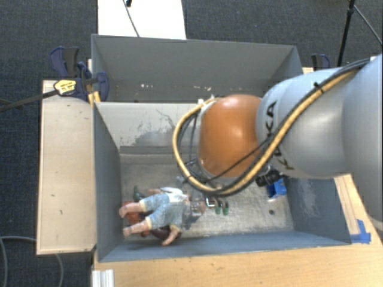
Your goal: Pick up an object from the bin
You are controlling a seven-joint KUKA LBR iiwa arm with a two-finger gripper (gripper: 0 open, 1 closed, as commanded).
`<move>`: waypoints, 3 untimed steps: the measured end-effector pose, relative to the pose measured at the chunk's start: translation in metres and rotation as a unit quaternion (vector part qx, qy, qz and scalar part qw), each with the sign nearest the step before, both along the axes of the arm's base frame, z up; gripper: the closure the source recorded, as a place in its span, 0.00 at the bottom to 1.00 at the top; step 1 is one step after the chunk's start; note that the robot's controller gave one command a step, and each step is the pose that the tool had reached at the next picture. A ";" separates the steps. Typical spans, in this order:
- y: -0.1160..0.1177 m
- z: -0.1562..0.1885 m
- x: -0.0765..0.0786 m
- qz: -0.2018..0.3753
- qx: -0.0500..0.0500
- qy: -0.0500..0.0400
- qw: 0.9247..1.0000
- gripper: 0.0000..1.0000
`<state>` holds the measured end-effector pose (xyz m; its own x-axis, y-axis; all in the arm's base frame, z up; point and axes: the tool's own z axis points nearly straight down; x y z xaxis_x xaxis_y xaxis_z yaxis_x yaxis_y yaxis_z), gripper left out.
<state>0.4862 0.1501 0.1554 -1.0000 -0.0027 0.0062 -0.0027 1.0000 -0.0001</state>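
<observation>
The small doll in pale-blue denim clothes lies lengthwise along the front wall of the grey metal bin. It is just beside the gripper, toward the left wall. How far the gripper is open, I cannot tell.

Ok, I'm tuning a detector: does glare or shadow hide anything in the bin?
Camera view: only a soft sheen on the orange wrist cover, no harsh glare; the doll is evenly lit; the bin floor looks darker under the arm, by the blue thing.
</observation>
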 end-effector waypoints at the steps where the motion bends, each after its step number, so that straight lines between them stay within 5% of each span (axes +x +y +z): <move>1: -0.001 0.004 0.002 -0.003 0.001 -0.004 1.000 0.00; 2: 0.062 -0.074 0.021 0.129 -0.004 -0.014 0.992 1.00; 3: 0.063 -0.076 0.020 0.128 -0.003 -0.014 0.992 1.00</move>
